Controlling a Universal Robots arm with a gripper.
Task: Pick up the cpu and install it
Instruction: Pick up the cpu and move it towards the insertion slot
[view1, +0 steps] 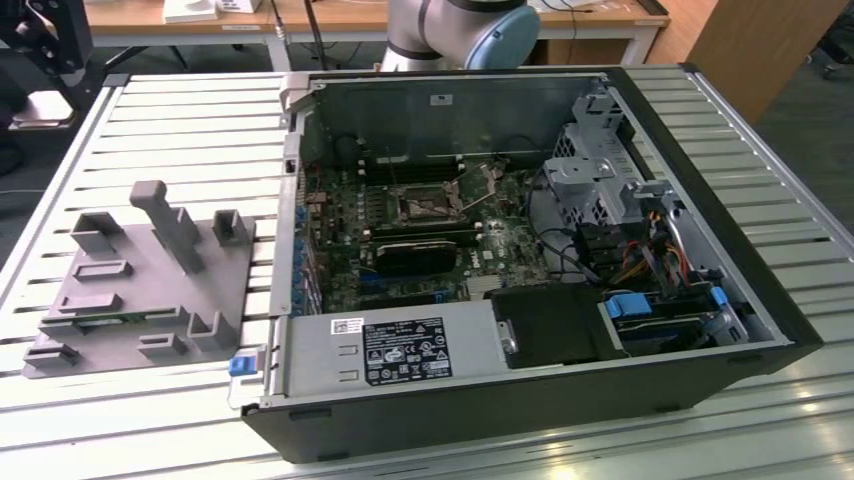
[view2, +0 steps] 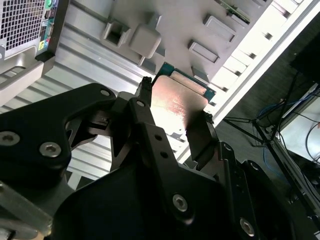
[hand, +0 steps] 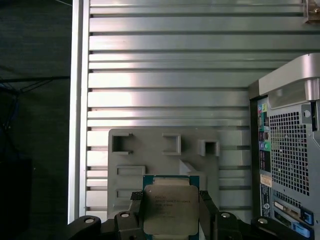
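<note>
Behind the table (view1: 174, 130), wooden desks (view1: 334, 18) are seen, and a dark floor (hand: 35, 100) lies beyond the table's edge. The table is built of slatted aluminium, which glares under the room light. An open computer case (view1: 441, 110) is laid on its side across the middle of the table and toward the exterior view's right. A grey tray (view1: 147, 280) with raised holders is placed near the table's edge at the exterior view's left. The base of the arm (view1: 461, 30) is mounted at the far edge of the table, behind the case.

The pick-up is judged to be largely done. In both wrist views the cpu (hand: 169, 215) is clamped by its opposite sides in the end effector (hand: 171, 205), silvery top toward the cameras and green border showing. The dark fingers (view2: 200, 135) are pressed against its edges. The cpu is held over the grey tray, on the side of the tray away from the case. It is lifted clear of the tray.

The installation is not yet done. The socket (view1: 424, 205) on the motherboard (view1: 400, 250), deep inside the case, is well apart from the tray. Its metal frame appears to be raised. Whether the socket is empty cannot be made out.
</note>
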